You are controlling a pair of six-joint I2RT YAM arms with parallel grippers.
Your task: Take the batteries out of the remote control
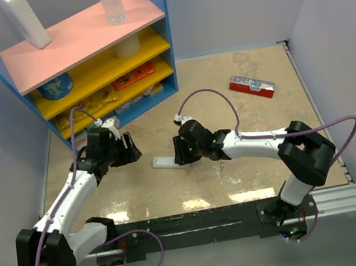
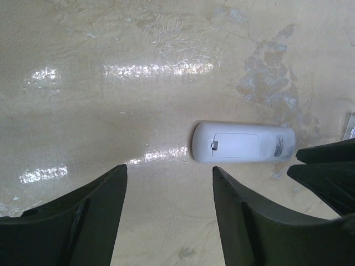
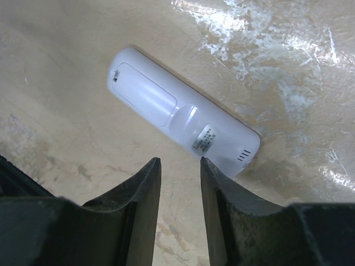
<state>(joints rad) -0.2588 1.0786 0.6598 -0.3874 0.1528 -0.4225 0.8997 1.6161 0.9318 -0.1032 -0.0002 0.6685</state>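
- Remote (image 1: 164, 162) lies flat on the table (image 1: 241, 177), back side up, between the two grippers.
- Battery cover (image 2: 236, 143) is seated on the remote, latch end pointing toward the left arm.
- Left gripper (image 1: 129, 148): fingers wide apart, nothing between them, hanging just beside the remote's cover end.
- Right gripper (image 1: 180, 152): fingers a narrow gap apart, holding nothing, over the remote's other end.
- Red-and-white box (image 1: 251, 86) sits well apart, far right.

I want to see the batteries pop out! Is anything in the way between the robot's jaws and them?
Yes: on the slim white plastic remote control, the flat white cover sits closed over the batteries, hiding them. Nothing else lies between the jaws and the remote.
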